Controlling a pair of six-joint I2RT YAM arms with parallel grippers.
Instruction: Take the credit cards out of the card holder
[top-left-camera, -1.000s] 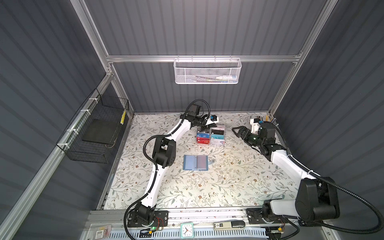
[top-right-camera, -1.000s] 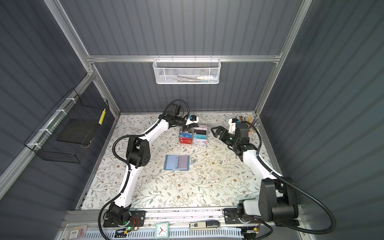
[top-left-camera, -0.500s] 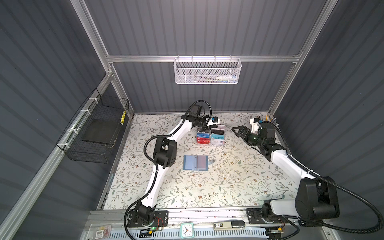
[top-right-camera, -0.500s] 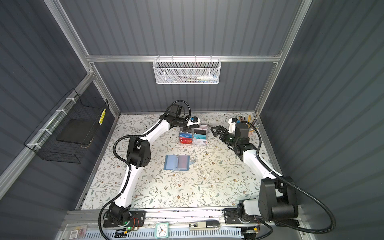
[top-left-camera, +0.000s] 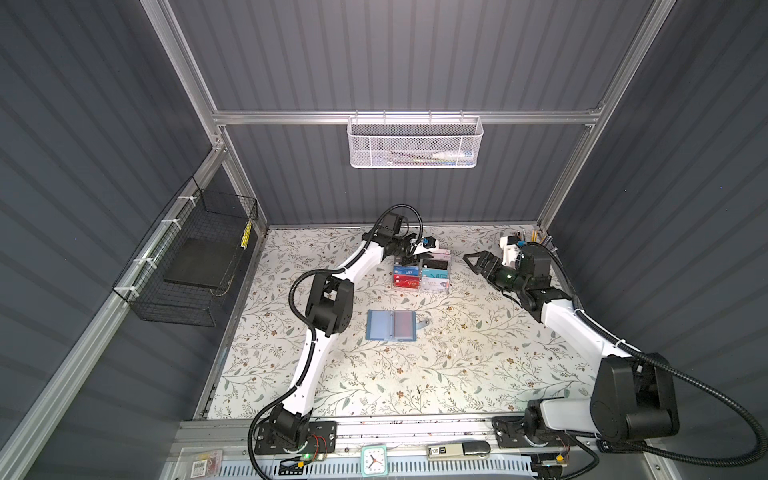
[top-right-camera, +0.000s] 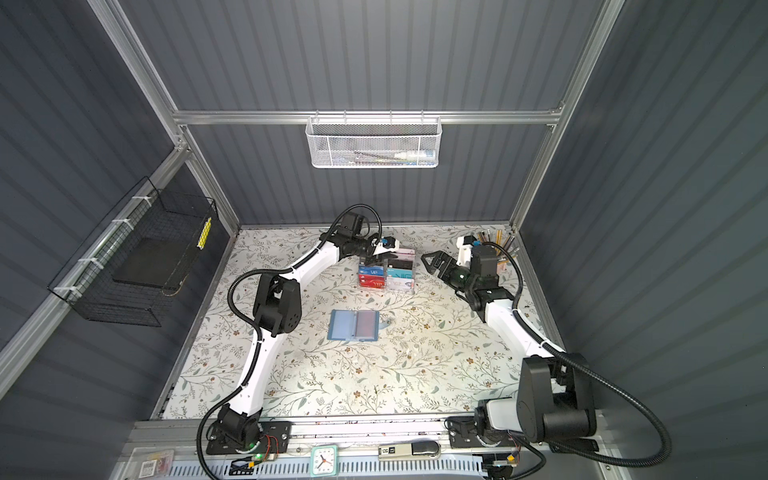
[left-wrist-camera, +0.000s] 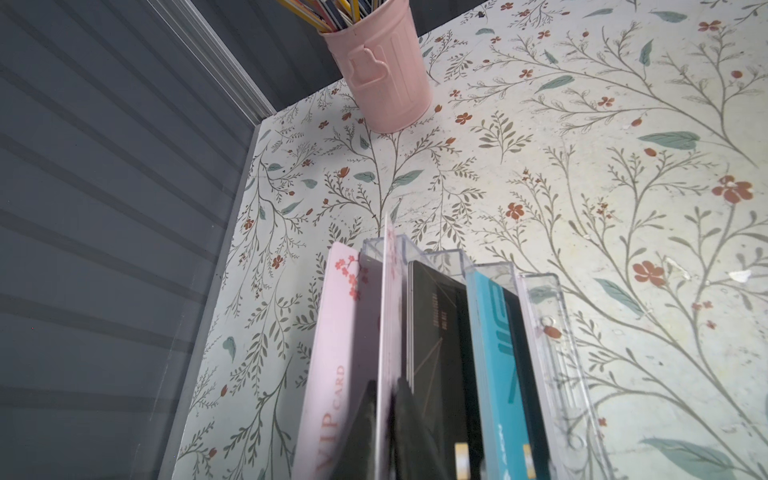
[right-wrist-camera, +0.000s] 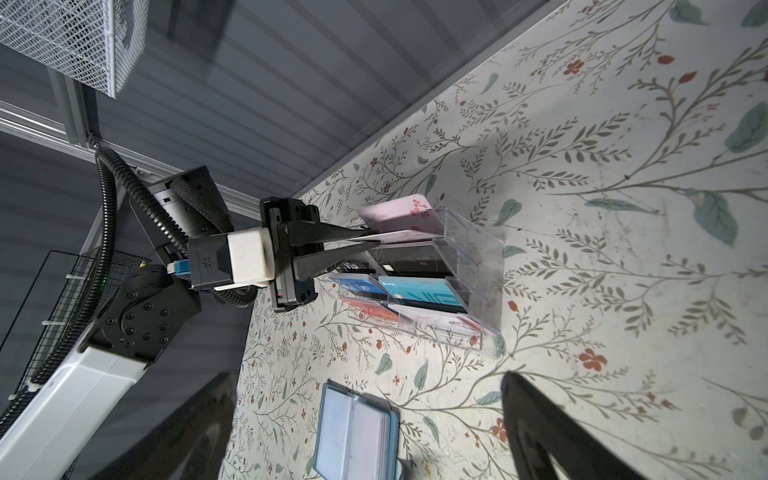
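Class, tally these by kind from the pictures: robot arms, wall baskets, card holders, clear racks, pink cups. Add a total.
arms: 2
baskets: 2
card holder: 1
rack: 1
cup: 1
Total: 7

Left arm reaches far forward, left gripper (right-wrist-camera: 368, 242) pinching a pale credit card (right-wrist-camera: 399, 237); right gripper (top-left-camera: 469, 262) hovers, jaws wide apart.

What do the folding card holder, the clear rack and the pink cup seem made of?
Card holder: matte slate-blue cover, perhaps faux leather, with glossy clear plastic sleeves. Rack: transparent rigid plastic, likely acrylic; cards show through. Cup: pink painted metal by its ribbed, bin-like form, possibly plastic.
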